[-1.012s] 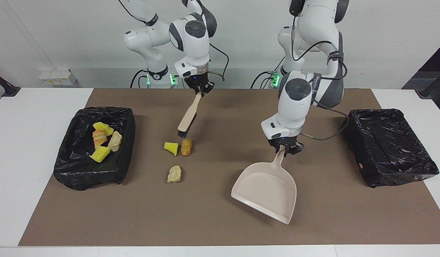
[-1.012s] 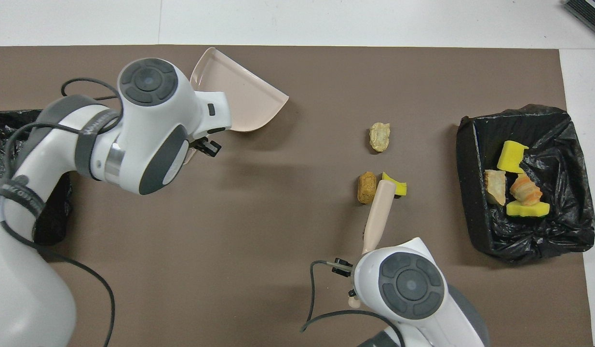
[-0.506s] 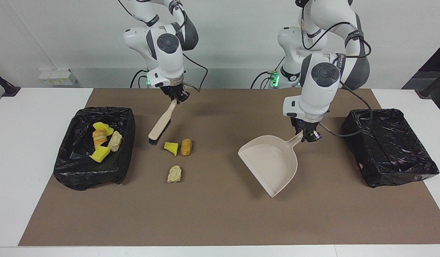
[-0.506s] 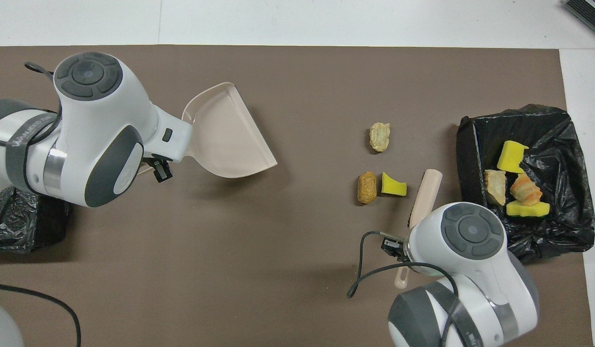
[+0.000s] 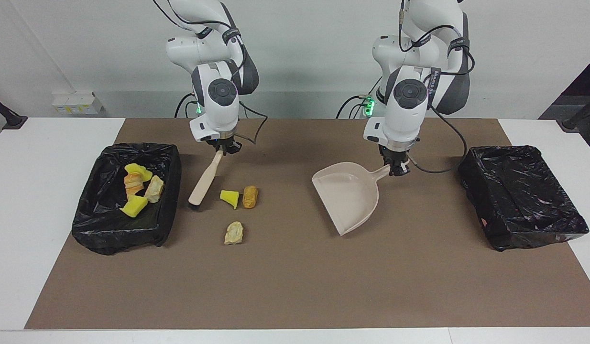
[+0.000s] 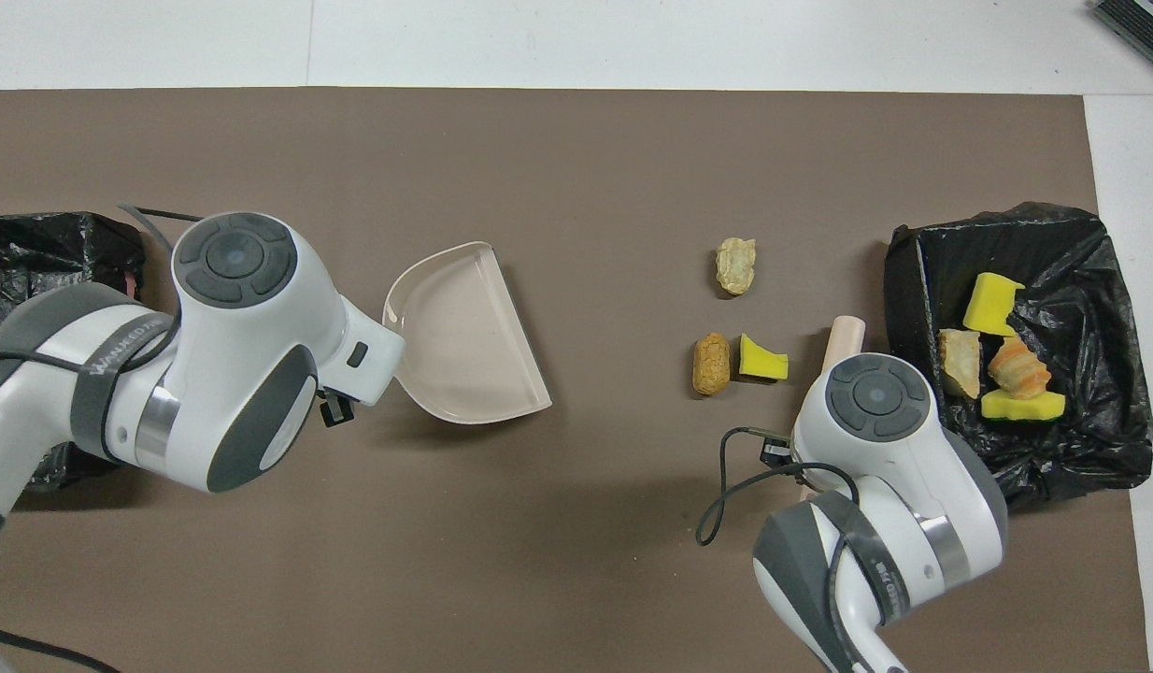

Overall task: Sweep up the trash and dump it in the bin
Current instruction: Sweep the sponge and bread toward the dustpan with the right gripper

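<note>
Facing view: the right gripper has its fingers pinched on the top of the handle of a beige hand brush, which slants down so its dark bristles meet the brown mat between the bin nearer the right arm's end of the table and the loose trash. That black-lined bin holds four pieces of trash, yellow wedges and tan or orange lumps. Three pieces lie on the mat: a yellow wedge just beside an orange-brown lump, and a pale tan lump farther from the robots. The left gripper has its fingers clamped on the handle of a beige dustpan, whose open mouth faces the loose pieces, well apart from them. A second black-lined bin sits toward the left arm's end of the table.

Overhead view: the left arm's wrist hides its fingers; the dustpan sticks out from under it, its straight lip toward the trash. The right arm's wrist covers most of the brush, only the rounded brush head showing between the yellow wedge and the filled bin. The orange-brown lump sits beside the wedge, the pale lump farther from the robots. In the bin lie the four pieces.
</note>
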Robot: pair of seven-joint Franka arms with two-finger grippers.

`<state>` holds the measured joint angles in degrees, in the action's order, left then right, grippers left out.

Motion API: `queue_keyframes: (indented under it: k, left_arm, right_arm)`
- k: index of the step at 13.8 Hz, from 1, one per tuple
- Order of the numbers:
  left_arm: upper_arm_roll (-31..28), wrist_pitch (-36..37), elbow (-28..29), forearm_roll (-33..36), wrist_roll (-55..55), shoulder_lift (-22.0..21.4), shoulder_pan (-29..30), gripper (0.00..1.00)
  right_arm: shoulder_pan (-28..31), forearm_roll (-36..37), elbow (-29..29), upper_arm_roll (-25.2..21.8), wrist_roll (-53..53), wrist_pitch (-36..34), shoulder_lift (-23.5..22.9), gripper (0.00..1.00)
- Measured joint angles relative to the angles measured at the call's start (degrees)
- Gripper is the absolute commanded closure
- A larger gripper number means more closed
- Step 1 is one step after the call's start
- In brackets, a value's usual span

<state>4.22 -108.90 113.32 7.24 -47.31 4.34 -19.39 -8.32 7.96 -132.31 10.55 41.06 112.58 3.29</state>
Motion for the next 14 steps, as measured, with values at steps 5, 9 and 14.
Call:
queue_keyframes:
  k: [5,9,14]
  left_arm:
    - [0.01,-3.45,5.6,0.0,0.6,-2.56,-0.6,1.0]
    - [0.07,-6.31,7.94,0.0,0.73,-3.43,-1.47,1.0]
    - [0.2,-6.51,8.77,0.0,2.1,-3.45,-3.22,1.0]
  right_arm:
    - [0.16,0.2,4.55,0.33,-0.98,1.46,-4.94,1.0]
    - [-0.31,0.1,11.47,0.74,-0.98,1.46,-10.53,1.0]
    - [-5.67,-5.68,20.53,0.9,-0.98,1.01,-16.75,1.0]
